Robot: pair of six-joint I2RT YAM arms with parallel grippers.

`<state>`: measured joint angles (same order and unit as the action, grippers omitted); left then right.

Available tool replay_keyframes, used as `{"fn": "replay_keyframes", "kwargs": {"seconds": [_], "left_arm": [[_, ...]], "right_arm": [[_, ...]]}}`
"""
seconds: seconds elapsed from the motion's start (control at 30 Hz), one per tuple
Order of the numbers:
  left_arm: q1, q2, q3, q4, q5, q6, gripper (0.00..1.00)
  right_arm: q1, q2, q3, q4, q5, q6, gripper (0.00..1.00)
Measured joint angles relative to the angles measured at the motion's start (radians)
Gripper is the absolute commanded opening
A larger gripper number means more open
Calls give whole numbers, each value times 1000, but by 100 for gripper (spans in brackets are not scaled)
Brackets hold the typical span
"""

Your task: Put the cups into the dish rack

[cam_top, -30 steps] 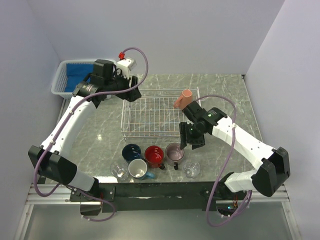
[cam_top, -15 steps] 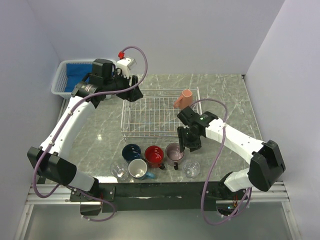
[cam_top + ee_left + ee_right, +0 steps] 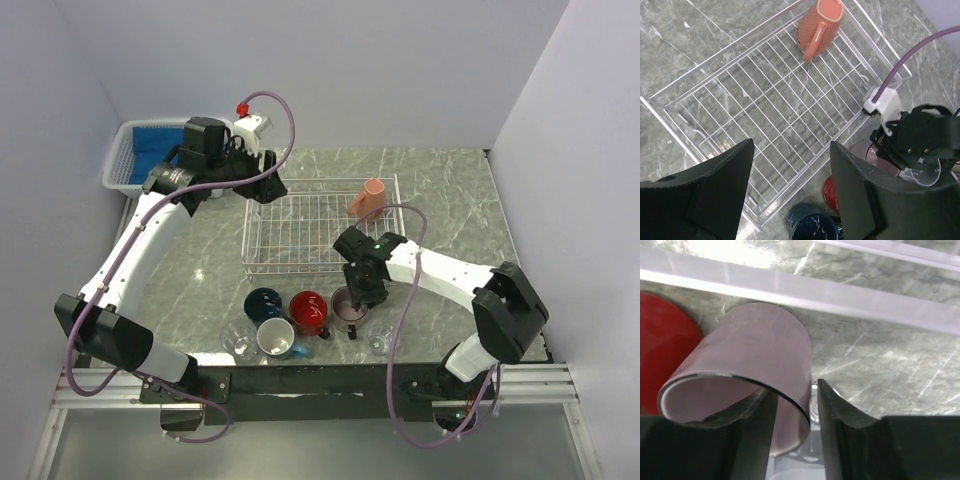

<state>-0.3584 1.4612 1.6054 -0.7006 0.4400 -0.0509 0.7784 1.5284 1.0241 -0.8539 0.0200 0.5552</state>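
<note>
While right end effector (image 3: 796, 390) straddles mauve mug's (image 3: 755, 345) rim, dish rack (image 3: 292, 232) lies near.

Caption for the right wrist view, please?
Right gripper straddles the mauve mug wall; red mug alongside, rack beyond.

**Seven Cups, One Rack, One Basket**

There are five mugs, one of each colour: a salmon mug (image 3: 367, 196), a navy mug (image 3: 263, 302), a red mug (image 3: 309, 311), a mauve mug (image 3: 755, 365) and a light blue mug (image 3: 276, 339). Two glass cups (image 3: 239, 342) (image 3: 380, 339). One wire rack (image 3: 300, 230). One white basket (image 3: 118, 165), with one blue cloth (image 3: 155, 140).
</note>
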Motion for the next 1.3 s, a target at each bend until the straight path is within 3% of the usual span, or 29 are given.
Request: {"fn": "replay_keyframes", "kwargs": {"seconds": [0.07,0.1,0.23,0.3,0.37,0.6,0.77,0.9,1.0,1.07,1.1,1.2,1.3], "left_arm": [[0,1,3,-1,0,-3,69],[0,1,6,0,0,-6,70],[0,2,19,-1,0,-13,71],[0,2,28,-3,0,-16,85],[0,5,42,-8,0,-16,91],[0,34,113,-31,11,-31,97],[31,67,175,-50,81,-85,96],[149,90,205,-21,285,-193,96],[259,98,158,135,513,-392,96],[292,77,-26,509,702,-721,96],[294,76,-56,565,727,-782,96],[278,91,-258,991,858,-1226,96],[253,113,-279,1049,917,-1353,96]], "right_arm": [[17,15,-3,8,12,1,30],[23,20,-4,8,21,1,21],[31,21,-5,9,45,1,0],[33,21,-3,5,56,4,0],[34,21,-1,-5,76,1,0],[34,-26,97,-148,144,-10,0],[34,-80,364,-268,144,-32,0],[14,-108,622,-303,102,-48,0],[-55,-141,770,-261,34,-50,0],[-119,-176,788,-203,-25,-38,0],[-152,-189,785,-180,-49,-31,0],[-238,-225,725,-56,-143,13,0],[-288,-213,662,84,-233,75,0]]}}
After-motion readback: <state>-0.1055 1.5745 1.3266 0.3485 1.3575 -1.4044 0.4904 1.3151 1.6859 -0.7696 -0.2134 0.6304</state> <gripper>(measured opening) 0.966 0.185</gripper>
